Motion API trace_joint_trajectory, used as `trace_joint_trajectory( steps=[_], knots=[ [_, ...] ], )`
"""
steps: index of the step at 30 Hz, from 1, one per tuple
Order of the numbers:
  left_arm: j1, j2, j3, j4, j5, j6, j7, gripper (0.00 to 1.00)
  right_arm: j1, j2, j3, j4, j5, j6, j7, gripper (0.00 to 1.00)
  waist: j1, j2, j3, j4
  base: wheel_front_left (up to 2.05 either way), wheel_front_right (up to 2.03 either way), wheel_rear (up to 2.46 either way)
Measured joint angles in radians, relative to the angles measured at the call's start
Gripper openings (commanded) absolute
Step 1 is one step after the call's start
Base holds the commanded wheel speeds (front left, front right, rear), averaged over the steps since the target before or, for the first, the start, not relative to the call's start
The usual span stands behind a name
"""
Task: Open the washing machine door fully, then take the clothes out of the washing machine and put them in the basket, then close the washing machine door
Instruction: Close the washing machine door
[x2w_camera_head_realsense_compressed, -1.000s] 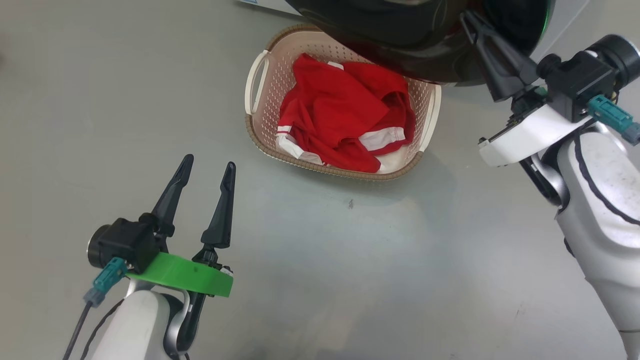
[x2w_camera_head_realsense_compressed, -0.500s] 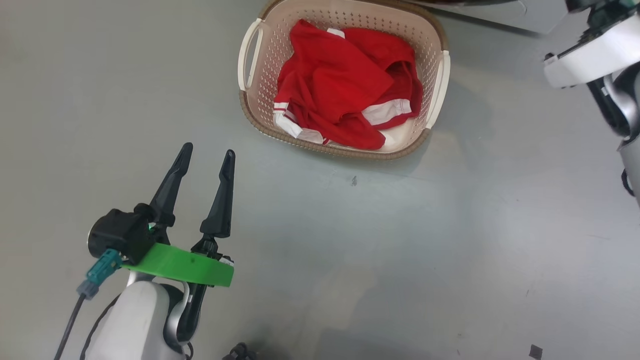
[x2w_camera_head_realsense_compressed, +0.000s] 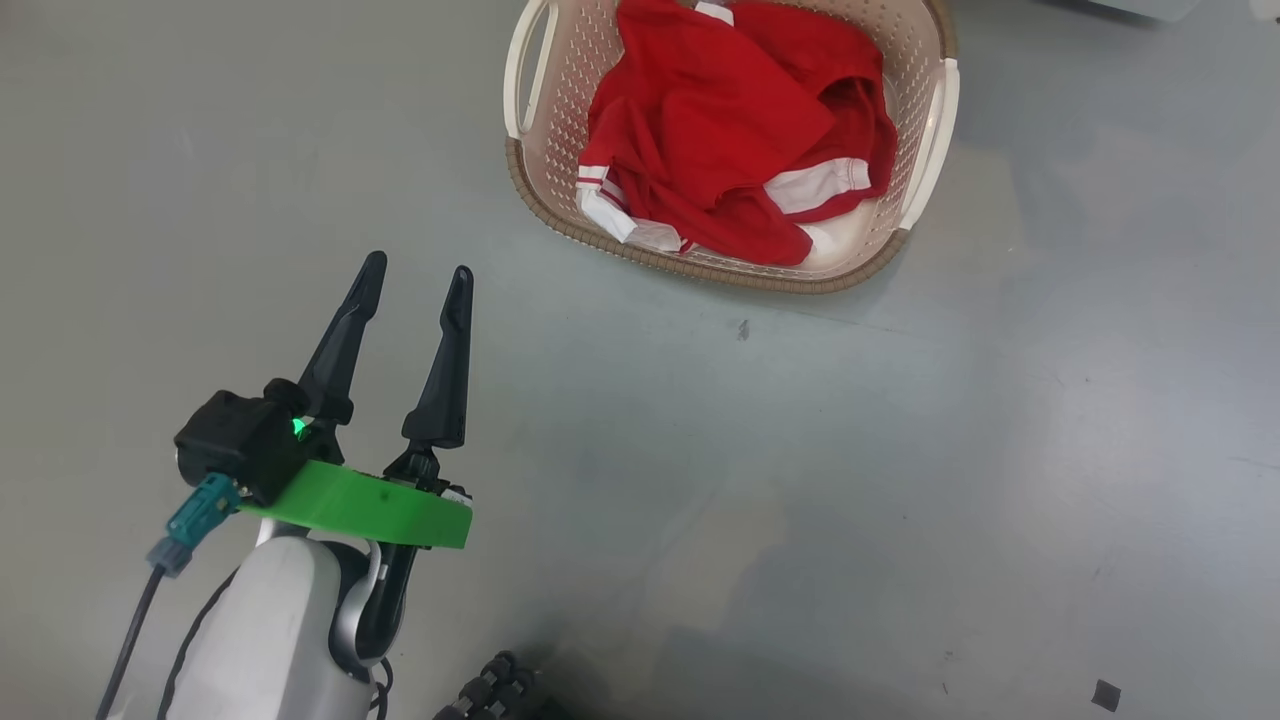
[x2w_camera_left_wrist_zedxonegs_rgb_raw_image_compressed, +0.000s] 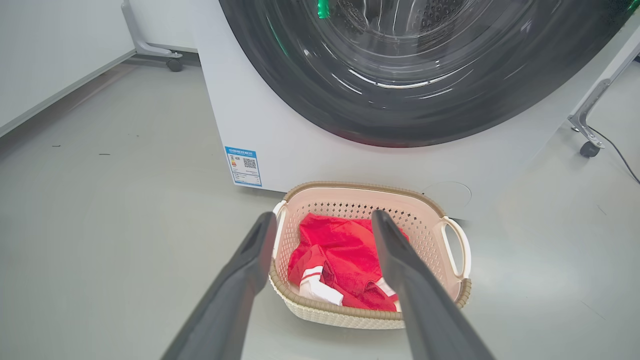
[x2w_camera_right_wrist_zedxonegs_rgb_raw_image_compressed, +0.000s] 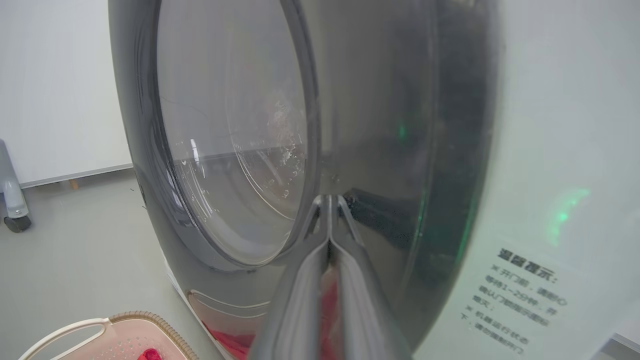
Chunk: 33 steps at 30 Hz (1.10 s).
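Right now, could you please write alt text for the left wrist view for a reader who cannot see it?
A cream basket holding the red clothes sits on the grey floor before the white washing machine, whose round black door appears closed. The left gripper rises open from the bottom edge, its two dark fingers framing the basket.

The clothes (x2w_camera_head_realsense_compressed: 720, 120) are red with white bands, in the cream, hole-dotted basket (x2w_camera_head_realsense_compressed: 565, 130) (brown woven-look rim). Behind the basket, the washing machine (x2w_camera_left_wrist_zedxonegs_rgb_raw_image_compressed: 270, 125) is white with a blue sticker (x2w_camera_left_wrist_zedxonegs_rgb_raw_image_compressed: 243, 166); the washing machine door (x2w_camera_left_wrist_zedxonegs_rgb_raw_image_compressed: 400, 122) is glossy black.
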Motion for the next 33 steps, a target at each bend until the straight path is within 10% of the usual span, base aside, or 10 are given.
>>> trace_joint_trajectory(
  steps=[33],
  knots=[
    [-0.025, 0.006, 0.015, 0.050, 0.008, 0.000, 0.000, 1.00, 0.131, 0.122, -0.030, 0.178, 0.063, -0.036, -0.066, 0.00, 0.0000, 0.0000, -0.103, -0.044, 0.00, 0.00, 0.00]
  ],
)
